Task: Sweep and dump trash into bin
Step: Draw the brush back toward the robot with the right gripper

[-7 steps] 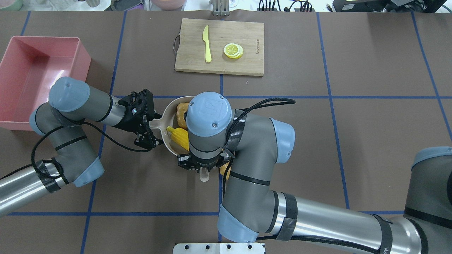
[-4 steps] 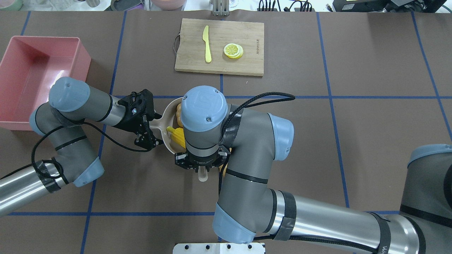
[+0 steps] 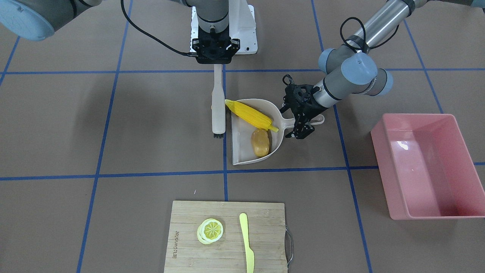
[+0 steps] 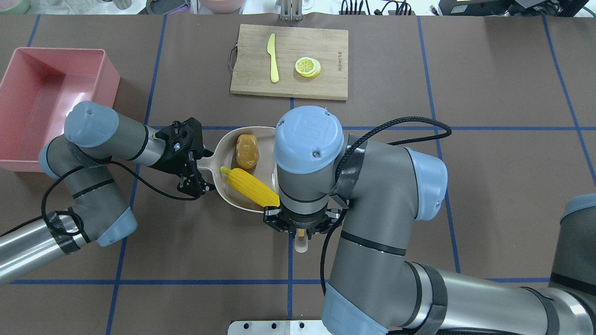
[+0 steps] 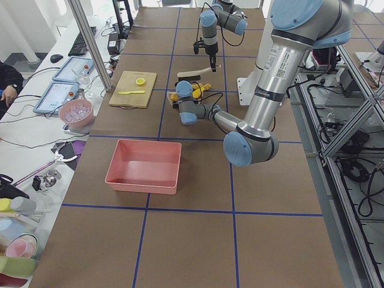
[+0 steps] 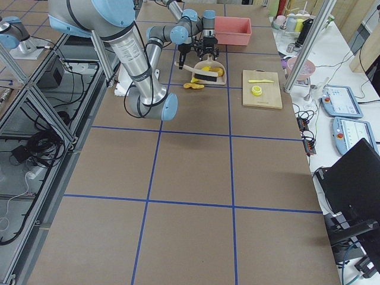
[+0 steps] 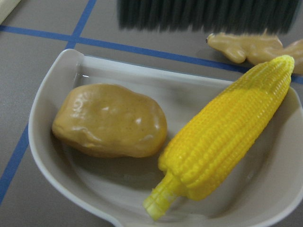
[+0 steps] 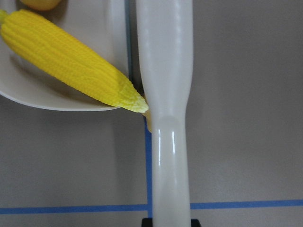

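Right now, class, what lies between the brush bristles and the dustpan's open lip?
The ginger root lies there, just outside the dustpan, beside the tip of the corn cob, short of the brush. The left wrist view shows it.

A long table (image 4: 489, 60) under a brown mat, marked into squares by blue tape (image 4: 489, 128), fills the room under even light that throws soft shadows. Along its far edge runs a white bench (image 5: 33, 141) crowded with two tablets (image 5: 57, 96), a keyboard (image 5: 78, 43), a pink bowl (image 5: 76, 113) and cups; a laptop (image 6: 350, 178) sits farther along. An aluminium post (image 5: 90, 42) rises at the table's edge. Behind, a metal frame (image 6: 41, 101) stands over a grey floor (image 5: 360, 198) strewn with black cables (image 6: 35, 142).
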You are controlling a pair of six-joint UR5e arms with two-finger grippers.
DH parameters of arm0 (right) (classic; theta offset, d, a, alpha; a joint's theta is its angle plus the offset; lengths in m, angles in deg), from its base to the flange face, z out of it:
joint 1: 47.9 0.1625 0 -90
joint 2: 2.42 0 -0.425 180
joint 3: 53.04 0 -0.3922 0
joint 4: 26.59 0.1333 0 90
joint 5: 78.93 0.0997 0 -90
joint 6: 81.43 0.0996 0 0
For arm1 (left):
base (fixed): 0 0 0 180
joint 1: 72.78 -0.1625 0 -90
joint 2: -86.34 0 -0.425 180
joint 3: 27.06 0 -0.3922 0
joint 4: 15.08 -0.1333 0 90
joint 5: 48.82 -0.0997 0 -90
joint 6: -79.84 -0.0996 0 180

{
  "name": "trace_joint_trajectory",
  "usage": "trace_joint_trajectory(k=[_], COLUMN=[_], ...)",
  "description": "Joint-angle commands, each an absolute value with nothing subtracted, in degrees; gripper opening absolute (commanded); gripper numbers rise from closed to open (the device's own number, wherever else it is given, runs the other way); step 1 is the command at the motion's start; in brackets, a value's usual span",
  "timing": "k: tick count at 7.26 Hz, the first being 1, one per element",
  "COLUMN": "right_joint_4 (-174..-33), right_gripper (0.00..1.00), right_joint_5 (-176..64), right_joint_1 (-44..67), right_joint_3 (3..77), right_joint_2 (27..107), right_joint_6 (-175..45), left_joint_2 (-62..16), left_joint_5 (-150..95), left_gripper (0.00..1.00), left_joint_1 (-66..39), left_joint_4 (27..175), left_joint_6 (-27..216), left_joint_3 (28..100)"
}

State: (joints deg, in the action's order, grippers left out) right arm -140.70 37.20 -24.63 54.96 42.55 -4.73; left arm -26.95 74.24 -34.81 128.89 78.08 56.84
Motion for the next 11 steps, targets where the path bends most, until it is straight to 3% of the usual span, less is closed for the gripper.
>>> trace_joint_trajectory(k=[1, 11], right_joint_4=[-142.3, -135.4], right_gripper=[0.00, 0.00], right_joint_5=[38.4, 46.0], right_joint_1=[-26.1, -28.0], right_joint_3=[56.0, 52.1], right_joint_2=[44.2, 45.1], right_joint_6=[2.3, 7.3], left_joint_2=[-27.0, -26.9], left_joint_5=[74.2, 74.2], left_gripper=[0.96, 0.96], left_joint_1=[-34.8, -34.9], left_joint_4=[128.9, 128.9], left_joint_6=[78.1, 78.1], left_joint_3=[56.9, 56.8])
